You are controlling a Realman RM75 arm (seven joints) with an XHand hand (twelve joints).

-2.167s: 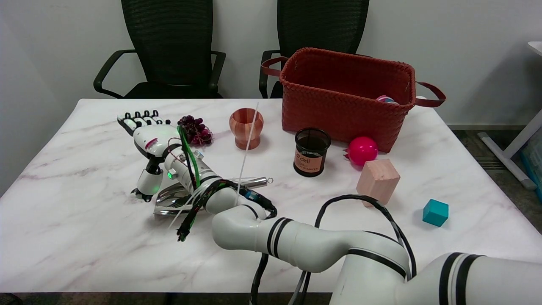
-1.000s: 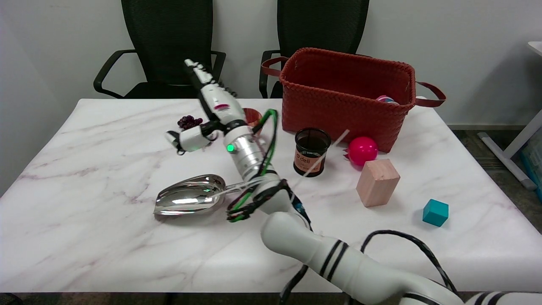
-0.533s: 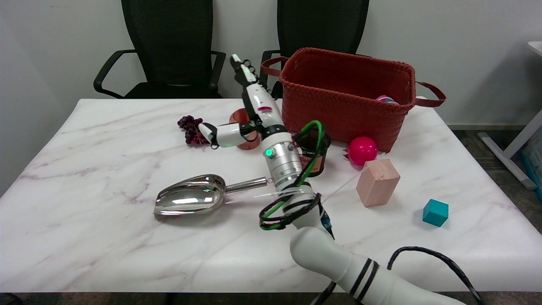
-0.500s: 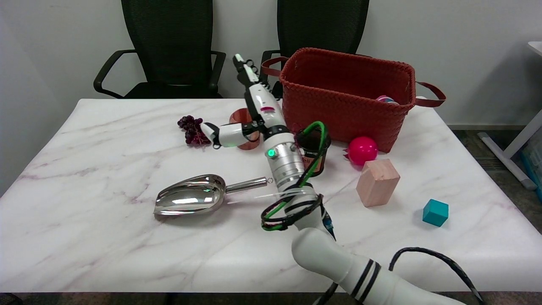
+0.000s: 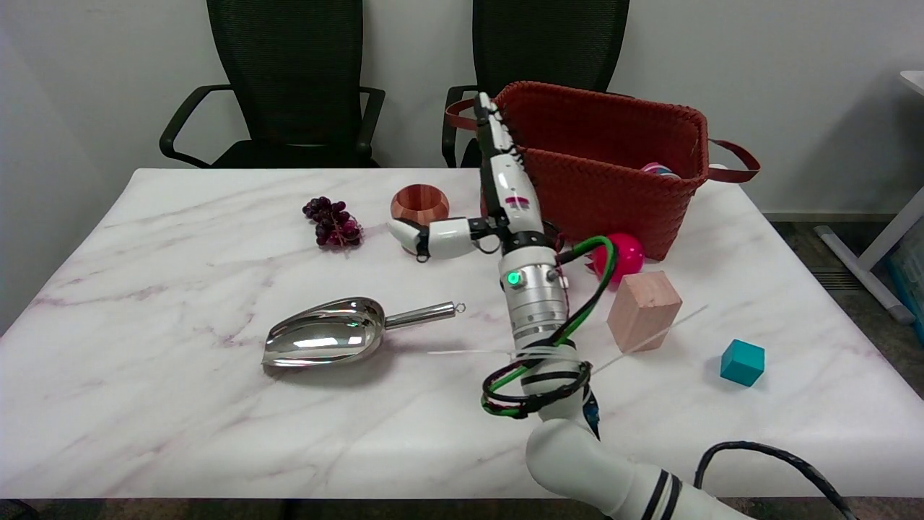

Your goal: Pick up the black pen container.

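My right hand (image 5: 505, 195) is raised in the middle of the table, in front of the red woven basket (image 5: 613, 166). Its fingers (image 5: 492, 130) point away and slightly up, and its thumb (image 5: 433, 238) sticks out to the left. It holds nothing. The black pen container stood in front of the basket, left of the pink ball (image 5: 629, 253); my hand and wrist (image 5: 533, 296) now cover that spot, so I cannot see the container. Whether my hand touches it cannot be told.
A wooden cup (image 5: 419, 204) stands behind my thumb, and dark grapes (image 5: 332, 221) lie left of it. A metal scoop (image 5: 325, 341) lies at centre left. A wooden block (image 5: 642, 310) and a teal cube (image 5: 742, 362) sit to the right. Two black chairs stand behind the table.
My right arm has swung from the scoop on the left across to the right, with the hand rising. It now covers the pen container, which was in plain view earlier.
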